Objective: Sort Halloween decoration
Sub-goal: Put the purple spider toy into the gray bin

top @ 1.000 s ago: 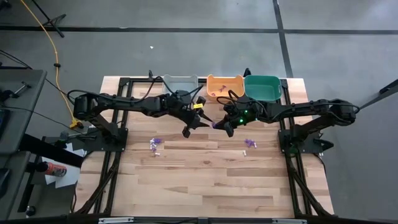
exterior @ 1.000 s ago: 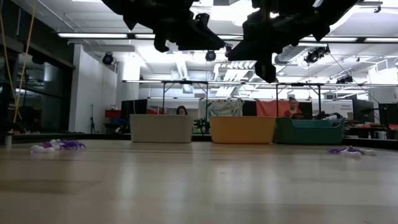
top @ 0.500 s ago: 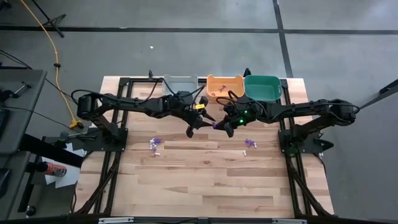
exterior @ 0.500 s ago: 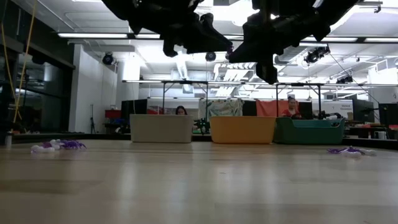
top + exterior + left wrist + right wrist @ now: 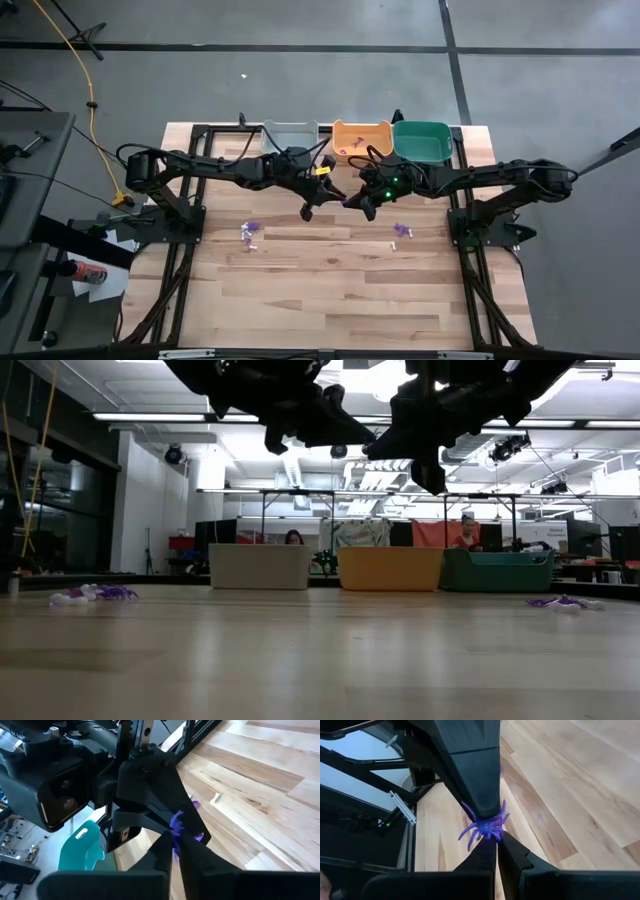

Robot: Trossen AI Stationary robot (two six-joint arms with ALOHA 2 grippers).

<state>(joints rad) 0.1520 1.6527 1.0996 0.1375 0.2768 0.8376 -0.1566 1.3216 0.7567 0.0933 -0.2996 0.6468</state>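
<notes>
A purple spider trinket hangs high above the middle of the table, between my two grippers, which meet tip to tip. My right gripper comes from the table's right and is shut on it. My left gripper comes from the left, and its narrow tip also shows in the right wrist view at the spider. In the high view the spider is a small purple speck. More purple and white trinkets lie on the wood, some on the left and some on the right. My left gripper has its fingers closed to a narrow wedge on the spider's body, coming roughly level from the table's left. The legs stick out past the wedge tip. The spider is clear of the table. My right gripper pinches the spider's underside between its two fingers, coming roughly level from the table's right. The legs splay out free beside the fingertips. The spider is lifted well clear of the table.
Three bins stand in a row at the far edge: grey, orange with small trinkets inside, and teal. In the low view both arms hang above the bare wood. The trinkets lie far to either side.
My left gripper has closed its fingers at the spider. My right gripper has kept still with the spider.
</notes>
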